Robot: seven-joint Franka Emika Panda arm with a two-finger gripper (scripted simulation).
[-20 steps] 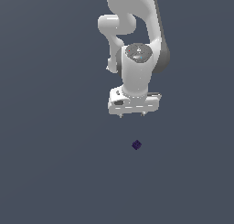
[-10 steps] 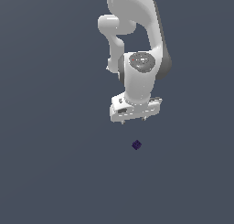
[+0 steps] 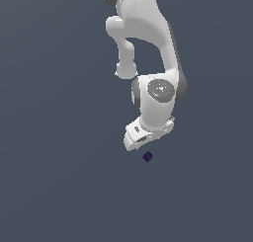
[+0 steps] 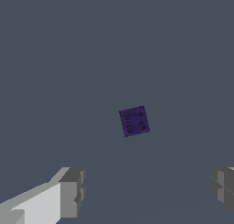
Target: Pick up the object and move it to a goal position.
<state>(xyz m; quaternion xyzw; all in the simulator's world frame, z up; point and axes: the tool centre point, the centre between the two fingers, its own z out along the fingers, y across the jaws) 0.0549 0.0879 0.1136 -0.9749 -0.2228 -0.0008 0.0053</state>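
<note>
Wrist view | cube (image 4: 134, 121) dark purple (four round dimples) | fingers (image 4: 73, 191) apart

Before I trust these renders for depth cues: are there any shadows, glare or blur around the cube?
Exterior view: flat, even lighting; the dark purple cube casts no visible shadow on the grey floor, and is tiny and soft-edged. Wrist view: the cube is sharp, four round dimples visible, no glare; the fingertips of the open gripper are cropped at the frame's edge.

small dark purple cube (image 4: 134, 121), four-dimpled top, lying free
</note>
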